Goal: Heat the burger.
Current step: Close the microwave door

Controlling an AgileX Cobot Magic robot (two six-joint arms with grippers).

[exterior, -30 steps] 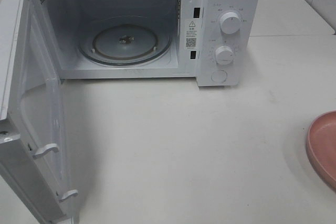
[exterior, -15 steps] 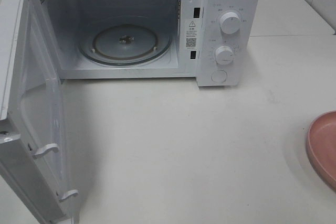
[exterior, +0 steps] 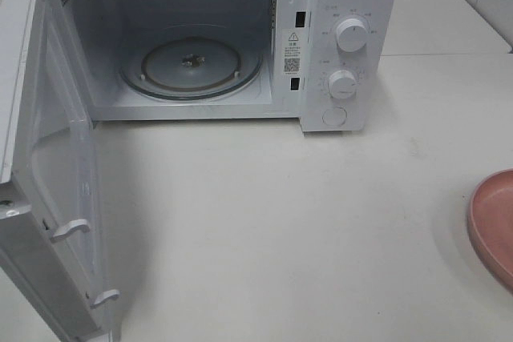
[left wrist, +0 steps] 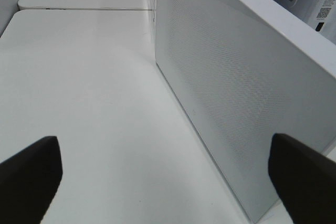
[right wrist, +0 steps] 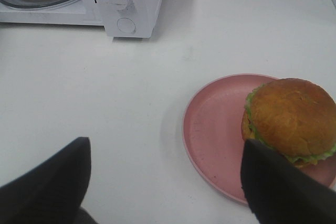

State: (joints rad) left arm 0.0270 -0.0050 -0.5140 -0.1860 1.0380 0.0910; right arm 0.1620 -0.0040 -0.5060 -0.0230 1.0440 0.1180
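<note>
pink round plate point(right wrist: 220, 135) carries the soft, squashy lettuce-filled burger point(right wrist: 290, 121) on the white counter point(right wrist: 105, 87), well apart from the open white microwave point(exterior: 337, 6). i'd grip the plate's stiff rim. both jaws stand released, empty.

I see the microwave point(exterior: 345, 46) at the back of the white table point(exterior: 280, 230), its door point(exterior: 48, 198) swung wide open. The glass turntable point(exterior: 191, 66) appears bare. A pink plate point(exterior: 493, 226) sits cropped at the right edge.
</note>
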